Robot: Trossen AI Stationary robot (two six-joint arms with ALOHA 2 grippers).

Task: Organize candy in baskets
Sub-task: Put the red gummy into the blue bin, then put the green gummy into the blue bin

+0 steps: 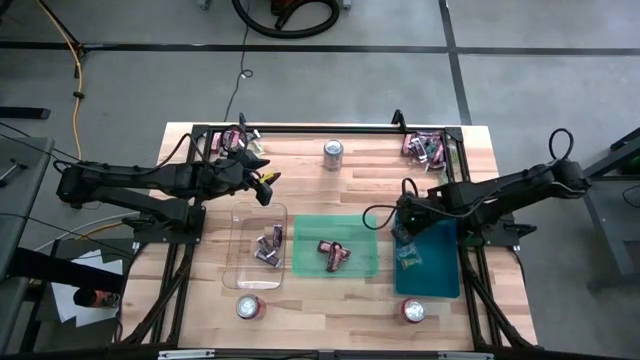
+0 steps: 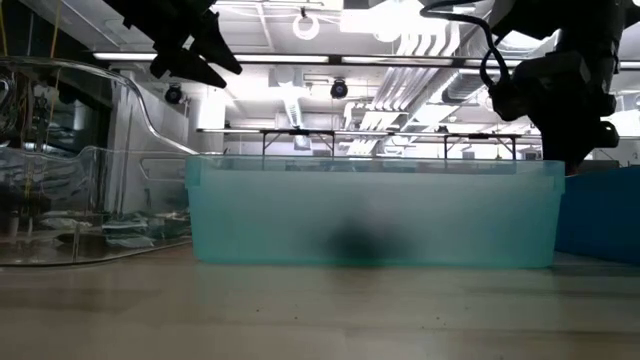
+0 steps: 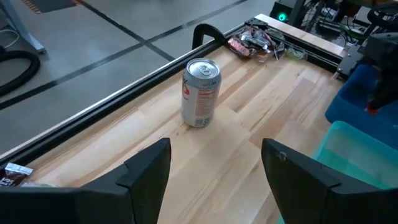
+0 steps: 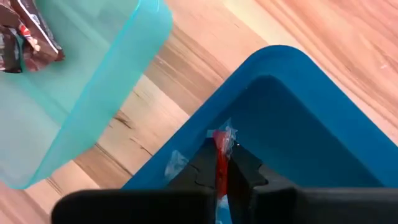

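Overhead, the right arm reaches in from the desk's (image 1: 300,180) right side, elbow bent, its wrist tipped down so that the right gripper (image 4: 222,163) hangs over the far-left corner of the teal-blue basket (image 1: 440,275). Its jaws are pressed together on a candy with a red and clear wrapper (image 4: 221,149), the wrapper's crinkled end sticking out just past the tips, above the basket's blue floor. A light green and pink candy (image 1: 408,258) lies in that basket a little nearer than the jaws. Just beside the basket, to the jaws' left, sits the translucent green basket (image 1: 370,268) with maroon-brown candies (image 1: 333,253) in its middle, and further left the clear basket (image 1: 240,275) holds dark and silver candies (image 1: 268,246). The left arm stretches level across the desk's far-left part, and the left gripper (image 3: 214,165) hovers with jaws spread wide apart and nothing between them. Ahead of those jaws stands a silver drink can (image 3: 200,92), well apart from them, and beyond it a pile of candies (image 3: 254,43) lies at the far right corner of the desk.
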